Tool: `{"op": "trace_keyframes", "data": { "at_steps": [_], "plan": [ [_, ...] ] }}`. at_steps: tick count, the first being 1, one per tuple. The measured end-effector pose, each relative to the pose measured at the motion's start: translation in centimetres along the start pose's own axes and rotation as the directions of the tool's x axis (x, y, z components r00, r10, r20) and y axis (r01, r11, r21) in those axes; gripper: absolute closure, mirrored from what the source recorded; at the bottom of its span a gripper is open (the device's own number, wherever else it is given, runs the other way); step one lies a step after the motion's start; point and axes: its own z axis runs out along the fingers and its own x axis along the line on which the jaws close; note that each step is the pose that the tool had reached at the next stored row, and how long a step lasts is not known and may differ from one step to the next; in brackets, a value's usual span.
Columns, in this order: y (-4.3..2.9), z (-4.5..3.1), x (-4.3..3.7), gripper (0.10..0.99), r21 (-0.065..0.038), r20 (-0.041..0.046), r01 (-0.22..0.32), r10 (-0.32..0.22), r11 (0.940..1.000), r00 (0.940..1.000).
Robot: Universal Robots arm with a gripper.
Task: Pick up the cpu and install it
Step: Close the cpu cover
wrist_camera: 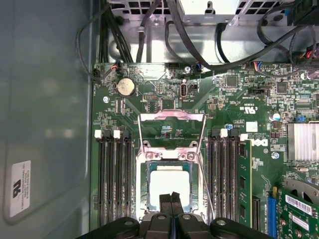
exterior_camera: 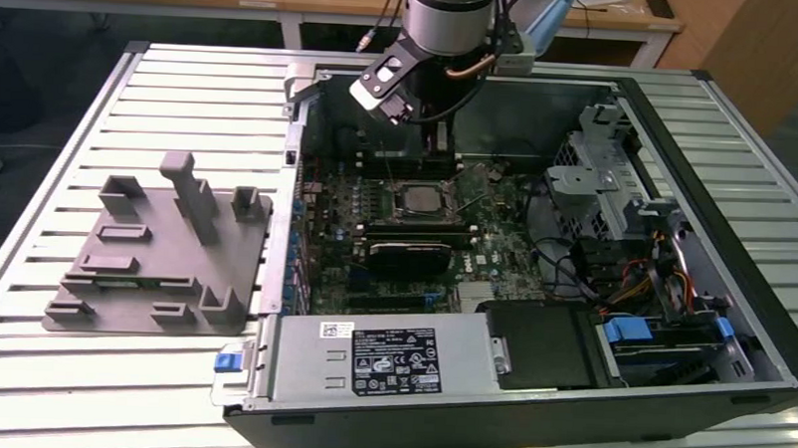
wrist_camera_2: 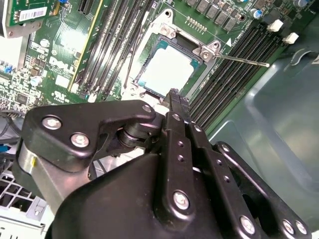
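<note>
**A:** Where is the cpu sitting?

**B:** The cpu is lying flat in the socket on the motherboard, with its shiny silver top facing up. In the exterior view it is showing near the middle of the open computer case. The arm is coming down at twelve o'clock from it.

**A:** Which way is it pointing? Is any long axis showing?

**B:** It is square, so neither side is reading as longer. In the first wrist view its edges are running parallel to the memory slots, which are flanking it on two opposite sides. The metal load frame is lying swung open, off the chip.

**A:** How are the jaws standing?

**B:** They are pressing together, with nothing between them. In both wrist views the black fingertips are hanging over one edge of the cpu. I cannot tell whether they are touching it.

**A:** What else is lying around?

**B:** The case is resting on the slatted desk. A grey fixture block is sitting at nine o'clock from the case, just beside its wall.
</note>
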Motion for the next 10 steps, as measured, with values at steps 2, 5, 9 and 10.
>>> {"op": "trace_keyframes", "data": {
  "at_steps": [2,5,9,10],
  "plan": [
    [0.00,0.00,0.00,0.980,0.000,-0.0001,0.000,0.000,1.0000,1.0000],
    [0.01,-0.01,0.00,0.980,0.000,0.0001,0.000,0.000,1.0000,1.0000],
    [0.21,-0.01,0.00,0.980,0.000,0.0002,0.000,0.000,1.0000,1.0000],
    [0.32,0.00,0.00,0.980,0.000,0.0001,0.000,0.000,1.0000,1.0000]
  ]
}}
